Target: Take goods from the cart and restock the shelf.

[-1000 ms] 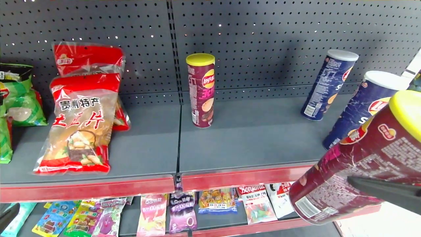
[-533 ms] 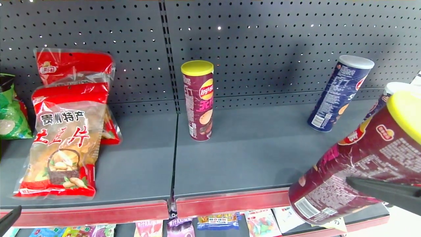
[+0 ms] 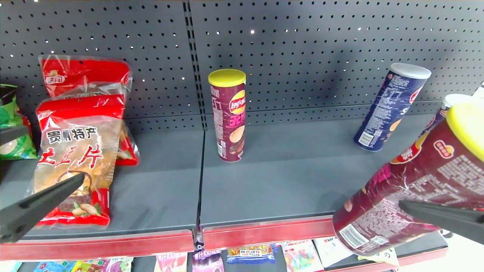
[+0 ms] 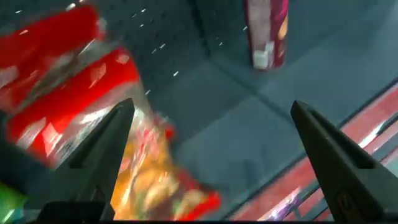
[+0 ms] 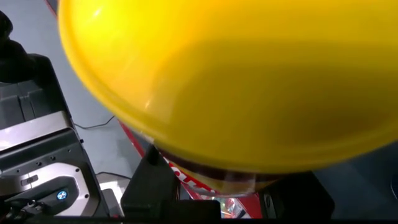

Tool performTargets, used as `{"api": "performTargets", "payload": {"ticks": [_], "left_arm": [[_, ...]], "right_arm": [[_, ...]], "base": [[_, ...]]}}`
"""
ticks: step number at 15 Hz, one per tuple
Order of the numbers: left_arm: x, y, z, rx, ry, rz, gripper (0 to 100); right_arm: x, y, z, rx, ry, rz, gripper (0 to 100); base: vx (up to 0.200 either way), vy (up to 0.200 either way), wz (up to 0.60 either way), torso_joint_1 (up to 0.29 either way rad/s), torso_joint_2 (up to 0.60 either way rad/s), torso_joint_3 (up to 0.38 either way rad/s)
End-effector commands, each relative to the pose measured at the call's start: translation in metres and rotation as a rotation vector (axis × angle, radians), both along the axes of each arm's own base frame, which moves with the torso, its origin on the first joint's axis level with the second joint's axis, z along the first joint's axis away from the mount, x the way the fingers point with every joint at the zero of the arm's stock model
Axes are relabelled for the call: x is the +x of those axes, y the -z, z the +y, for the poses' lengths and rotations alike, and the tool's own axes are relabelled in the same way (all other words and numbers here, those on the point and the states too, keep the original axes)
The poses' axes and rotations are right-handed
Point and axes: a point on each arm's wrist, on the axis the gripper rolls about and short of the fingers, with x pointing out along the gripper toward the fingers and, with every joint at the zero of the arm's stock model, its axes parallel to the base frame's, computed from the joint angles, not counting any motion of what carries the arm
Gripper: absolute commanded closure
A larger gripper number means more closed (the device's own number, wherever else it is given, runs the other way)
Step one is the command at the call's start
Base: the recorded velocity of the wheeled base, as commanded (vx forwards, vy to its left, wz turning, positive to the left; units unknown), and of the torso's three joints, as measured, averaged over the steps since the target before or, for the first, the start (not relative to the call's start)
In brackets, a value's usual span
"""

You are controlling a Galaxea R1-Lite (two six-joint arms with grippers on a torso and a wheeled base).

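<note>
Maroon chip can (image 3: 416, 185), yellow lid (image 3: 468, 126)

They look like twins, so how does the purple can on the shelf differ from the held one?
The shelf can stands upright on the shelf; the held can is tilted in the air. The shelf can shows its logo; the held can, mostly small print. Both are maroon with yellow lids.

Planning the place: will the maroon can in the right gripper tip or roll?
Maroon can is tall, narrow and held tilted: probably tips if released so. Round wall: likely rolls once down. Its twin stands upright on the shelf, so flat placement should hold.
</note>
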Motion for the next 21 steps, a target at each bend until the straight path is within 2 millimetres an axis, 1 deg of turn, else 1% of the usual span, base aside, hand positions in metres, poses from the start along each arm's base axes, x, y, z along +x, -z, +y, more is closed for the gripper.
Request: {"api": "performTargets", "payload": {"ticks": [1, 2, 3, 4, 5, 6, 9, 11, 17, 19, 20, 21], "left_arm": [[0.06, -0.007, -0.044, -0.064, 0.168, 0.136, 0], [0.07, -0.012, -0.055, -0.095, 0.206, 0.161, 0], [0.082, -0.01, -0.065, -0.084, 0.22, 0.188, 0], [0.091, -0.007, -0.071, -0.079, 0.223, 0.206, 0], [0.092, -0.007, -0.072, -0.079, 0.224, 0.207, 0], [0.11, -0.002, -0.086, -0.077, 0.239, 0.214, 0], [0.141, 0.005, -0.105, -0.083, 0.241, 0.2, 0], [0.154, 0.007, -0.113, -0.081, 0.236, 0.206, 0], [0.177, 0.012, -0.126, -0.072, 0.23, 0.216, 0], [0.183, 0.012, -0.13, -0.075, 0.229, 0.209, 0], [0.191, 0.01, -0.135, -0.085, 0.221, 0.189, 0], [0.195, 0.009, -0.137, -0.088, 0.222, 0.182, 0]], "right_arm": [[0.0, 0.0, -0.001, 0.001, 0.004, -0.001, 100], [0.0, 0.0, -0.001, 0.001, 0.006, -0.001, 100], [0.0, 0.0, -0.001, 0.001, 0.01, -0.001, 100], [-0.001, -0.001, -0.002, 0.005, 0.012, -0.004, 100], [-0.001, -0.001, -0.002, 0.005, 0.012, -0.004, 100], [-0.001, 0.0, -0.002, 0.004, 0.014, -0.003, 100], [0.0, 0.0, -0.002, 0.004, 0.014, -0.003, 100], [-0.001, 0.0, -0.002, 0.005, 0.015, -0.004, 100], [-0.004, 0.001, -0.005, 0.008, 0.018, -0.004, 100], [-0.004, 0.002, -0.006, 0.007, 0.018, -0.003, 100], [-0.004, 0.001, -0.006, 0.01, 0.019, -0.005, 100], [-0.004, 0.001, -0.006, 0.011, 0.019, -0.006, 100]], "base": [[0.0, 0.0, 0.0, 0.0, 0.0, 0.0], [0.0, 0.0, 0.0, 0.0, 0.0, 0.0], [0.0, 0.0, 0.0, 0.0, 0.0, 0.0], [0.0, 0.0, 0.0, 0.0, 0.0, 0.0], [0.0, 0.0, 0.0, 0.0, 0.0, 0.0], [0.0, 0.0, 0.0, 0.0, 0.0, 0.0], [0.0, 0.0, 0.0, 0.0, 0.0, 0.0], [0.0, 0.0, 0.0, 0.0, 0.0, 0.0], [0.0, 0.0, 0.0, 0.0, 0.0, 0.0], [0.0, 0.0, 0.0, 0.0, 0.0, 0.0], [0.0, 0.0, 0.0, 0.0, 0.0, 0.0], [0.0, 0.0, 0.0, 0.0, 0.0, 0.0]]}}
